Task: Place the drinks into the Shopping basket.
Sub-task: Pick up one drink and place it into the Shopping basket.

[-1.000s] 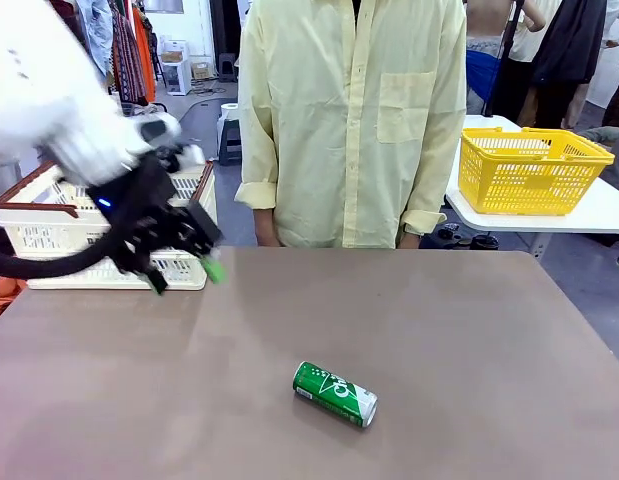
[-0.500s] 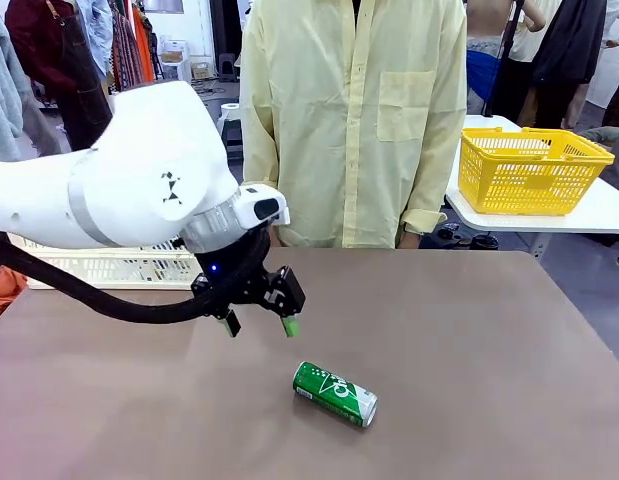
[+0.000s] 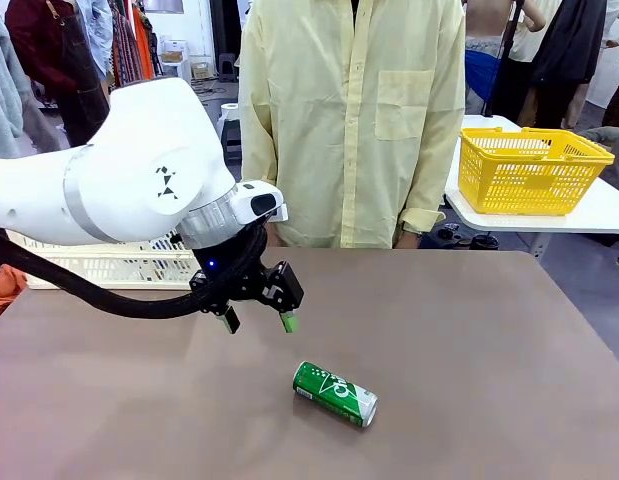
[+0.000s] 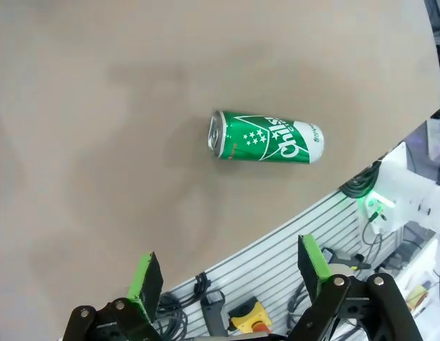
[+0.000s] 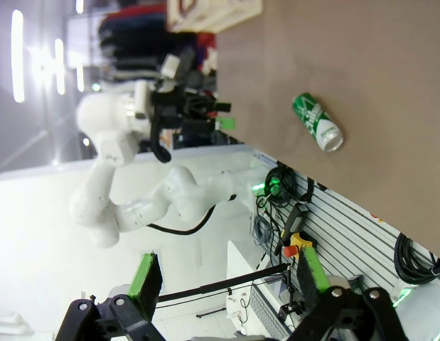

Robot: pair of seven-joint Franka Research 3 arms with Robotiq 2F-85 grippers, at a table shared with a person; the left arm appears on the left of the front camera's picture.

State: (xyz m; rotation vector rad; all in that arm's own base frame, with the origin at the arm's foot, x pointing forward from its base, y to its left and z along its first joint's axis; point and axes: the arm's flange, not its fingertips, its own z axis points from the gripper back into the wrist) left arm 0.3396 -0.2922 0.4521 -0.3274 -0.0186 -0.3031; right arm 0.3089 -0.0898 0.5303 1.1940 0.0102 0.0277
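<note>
Far left, the cream perforated Shopping basket (image 3: 109,262) sits behind my left arm. My left hand (image 3: 259,320) hovers above the brown counter (image 3: 469,350), green pads apart and empty. Right of it lies a slim green can (image 3: 335,393); my wrist view reveals its silver top and white lettering. My right hand (image 5: 227,278) is spread too

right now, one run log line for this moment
left claw: open, above table | green can: lying on table, ungrasped | right claw: open
</note>
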